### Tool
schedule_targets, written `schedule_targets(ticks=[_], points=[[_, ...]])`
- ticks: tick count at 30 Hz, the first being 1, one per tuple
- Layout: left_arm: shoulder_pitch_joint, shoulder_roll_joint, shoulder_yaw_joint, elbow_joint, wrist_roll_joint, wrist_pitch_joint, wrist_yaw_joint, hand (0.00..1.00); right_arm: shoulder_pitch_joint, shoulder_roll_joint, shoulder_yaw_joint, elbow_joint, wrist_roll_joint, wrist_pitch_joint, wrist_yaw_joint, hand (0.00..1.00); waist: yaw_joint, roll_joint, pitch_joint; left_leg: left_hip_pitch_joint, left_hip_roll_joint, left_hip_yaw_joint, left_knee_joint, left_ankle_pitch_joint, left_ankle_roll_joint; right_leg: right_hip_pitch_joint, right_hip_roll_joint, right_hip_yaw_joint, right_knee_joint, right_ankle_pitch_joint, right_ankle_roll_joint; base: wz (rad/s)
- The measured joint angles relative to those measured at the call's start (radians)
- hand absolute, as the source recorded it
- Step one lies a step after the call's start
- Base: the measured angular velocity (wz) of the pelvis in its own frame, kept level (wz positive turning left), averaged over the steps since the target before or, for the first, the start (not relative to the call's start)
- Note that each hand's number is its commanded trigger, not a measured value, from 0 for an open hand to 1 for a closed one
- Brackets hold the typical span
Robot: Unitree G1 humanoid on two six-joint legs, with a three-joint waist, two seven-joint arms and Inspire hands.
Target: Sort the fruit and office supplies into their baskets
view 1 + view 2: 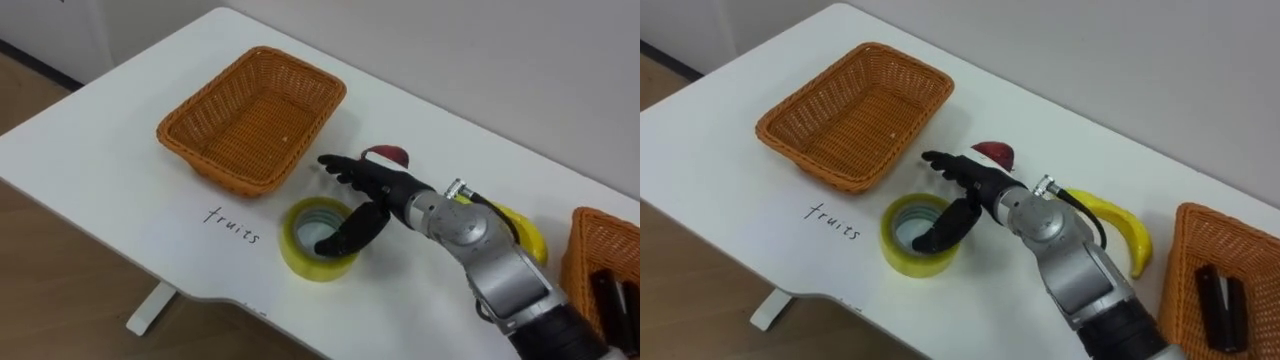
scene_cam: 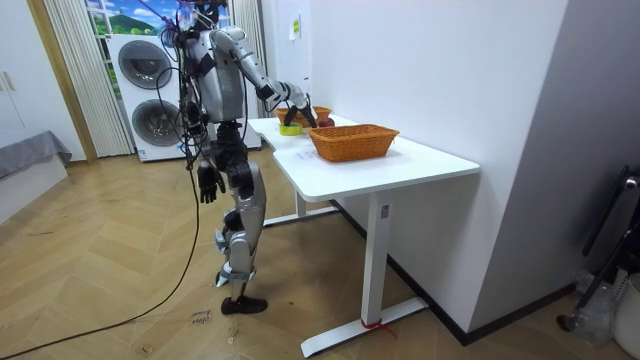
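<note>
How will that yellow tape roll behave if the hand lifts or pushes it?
The tape roll lies flat, so a push would probably slide it across the smooth table rather than roll it. It looks like a stiff ring, likely keeping its shape when gripped. The right hand has its thumb in the open core, but is not holding it.

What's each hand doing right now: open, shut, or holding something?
Right hand: open over the tape roll, thumb inside its ring, gripping nothing.
Left hand: hangs at the robot's side; open.
</note>
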Motion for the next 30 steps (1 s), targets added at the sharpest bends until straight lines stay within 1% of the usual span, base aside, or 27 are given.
schedule_targets(ticks=[3, 9, 11, 14, 17, 20, 21, 22, 23, 24, 28, 30], points=[[-0.011, 0.000, 0.001, 0.001, 0.000, 0.013, 0.001, 0.00, -0.010, 0.000, 0.005, -0.001, -0.071, 0.001, 0.025, 0.00, 0.002, 0.000, 0.0000, 0.000, 0.000, -0.002, 0.000, 0.000, 0.000, 0.000, 0.000, -0.003, 0.000, 0.000, 0.000, 0.00], [-0.042, 0.000, 0.002, 0.001, 0.002, 0.013, -0.002, 0.00, -0.023, 0.000, 0.017, -0.002, -0.208, 0.001, 0.061, 0.00, 0.025, -0.001, -0.0005, -0.001, 0.000, -0.001, -0.001, 0.000, 0.000, -0.002, 0.000, -0.002, 0.000, 0.000, 0.000, 0.00], [-0.048, 0.002, 0.005, 0.004, 0.002, 0.012, -0.008, 0.00, -0.024, 0.000, 0.024, -0.012, -0.263, 0.002, 0.072, 0.00, 0.028, -0.005, -0.0030, -0.005, 0.000, -0.001, -0.001, 0.000, 0.000, -0.007, 0.000, -0.003, 0.000, 0.000, 0.000, 0.00], [-0.055, 0.004, 0.005, 0.009, 0.002, 0.013, -0.019, 0.00, -0.025, 0.000, 0.034, -0.023, -0.331, 0.003, 0.097, 0.00, 0.030, -0.007, -0.0028, -0.009, -0.001, -0.001, 0.012, 0.000, 0.000, -0.008, -0.001, -0.005, 0.000, 0.000, 0.000, 0.00], [-0.059, 0.004, 0.005, 0.009, 0.002, 0.013, -0.026, 0.00, -0.028, 0.000, 0.039, -0.021, -0.360, 0.015, 0.109, 0.00, 0.031, -0.008, -0.0017, -0.013, -0.001, -0.001, 0.016, 0.000, 0.000, -0.010, -0.001, -0.005, 0.000, 0.000, 0.000, 0.00], [-0.074, 0.004, 0.005, 0.019, 0.001, 0.011, -0.027, 0.00, -0.028, 0.000, 0.040, -0.021, -0.384, 0.032, 0.127, 0.01, 0.041, -0.008, -0.0012, -0.016, -0.001, 0.004, 0.017, 0.000, 0.000, -0.015, -0.001, -0.004, 0.000, 0.000, 0.000, -0.06], [-0.077, 0.004, 0.005, 0.024, 0.001, 0.011, -0.027, 0.00, -0.029, 0.000, 0.040, -0.021, -0.385, 0.041, 0.131, 0.60, 0.044, -0.008, -0.0011, -0.017, 0.000, 0.005, 0.016, 0.000, 0.000, -0.016, -0.001, -0.004, 0.000, 0.000, 0.000, -0.04], [-0.078, 0.004, 0.005, 0.025, 0.001, 0.010, -0.027, 0.00, -0.030, 0.000, 0.040, -0.021, -0.396, 0.045, 0.140, 0.79, 0.046, -0.010, -0.0006, -0.020, 0.000, 0.005, 0.015, 0.000, 0.000, -0.017, -0.001, -0.004, 0.001, 0.000, 0.000, 0.00], [-0.079, 0.004, 0.005, 0.029, 0.002, 0.009, -0.027, 0.00, -0.031, 0.000, 0.040, -0.021, -0.406, 0.045, 0.144, 1.00, 0.048, -0.011, -0.0002, -0.022, 0.000, 0.005, 0.015, 0.000, 0.000, -0.018, -0.001, -0.005, 0.001, 0.000, 0.000, 0.00], [-0.091, 0.005, 0.005, 0.029, 0.002, 0.009, -0.027, 0.00, -0.035, 0.000, 0.040, -0.021, -0.419, 0.045, 0.151, 1.00, 0.050, -0.014, 0.0014, -0.026, 0.000, 0.005, 0.017, 0.000, -0.001, -0.021, -0.001, -0.005, 0.001, 0.000, 0.000, 0.00], [-0.100, 0.009, 0.003, 0.036, 0.002, 0.008, -0.026, 0.00, -0.044, 0.000, 0.039, -0.025, -0.437, 0.045, 0.161, 1.00, 0.055, -0.026, 0.0072, -0.028, 0.000, 0.004, 0.018, 0.001, -0.001, -0.023, 0.000, -0.003, 0.000, 0.000, 0.000, 0.00], [-0.103, 0.009, 0.003, 0.038, 0.002, 0.008, -0.025, 0.00, -0.060, 0.000, 0.039, -0.024, -0.448, 0.050, 0.164, 1.00, 0.056, -0.028, 0.0084, -0.029, 0.000, 0.004, 0.018, 0.000, -0.001, -0.023, 0.000, -0.003, 0.000, 0.000, 0.000, 0.00]])
